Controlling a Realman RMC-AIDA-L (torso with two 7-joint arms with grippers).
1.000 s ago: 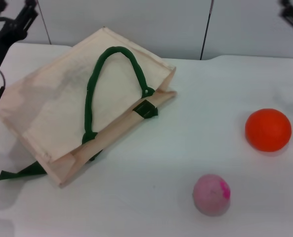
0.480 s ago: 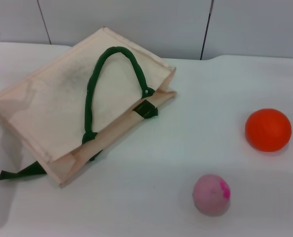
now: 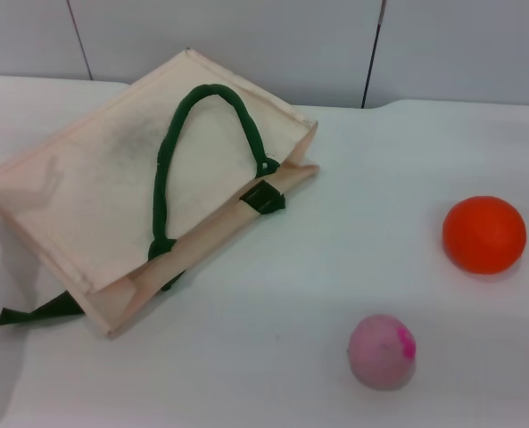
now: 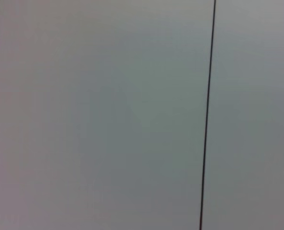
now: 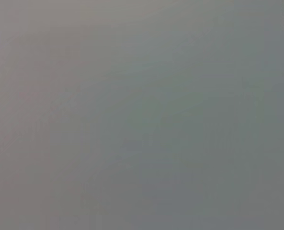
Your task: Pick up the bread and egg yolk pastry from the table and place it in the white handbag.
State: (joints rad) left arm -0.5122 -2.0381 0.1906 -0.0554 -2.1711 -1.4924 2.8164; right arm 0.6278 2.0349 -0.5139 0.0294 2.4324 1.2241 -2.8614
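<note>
Lying flat, the white handbag (image 3: 95,196) runs diagonally, opening facing right.

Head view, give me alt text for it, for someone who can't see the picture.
A cream-white handbag with dark green rope handles lies flat on the left of a white table. An orange ball sits at the right and a pink ball with a magenta spot nearer the front. No bread, pale pastry or gripper shows.

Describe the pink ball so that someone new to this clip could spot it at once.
Start at the white handbag lying flat on the table's left side, then look toward the right front. The pink ball sits there alone, nearer the camera than the orange sphere; it is smaller, pale pink, with a magenta spot.
</note>
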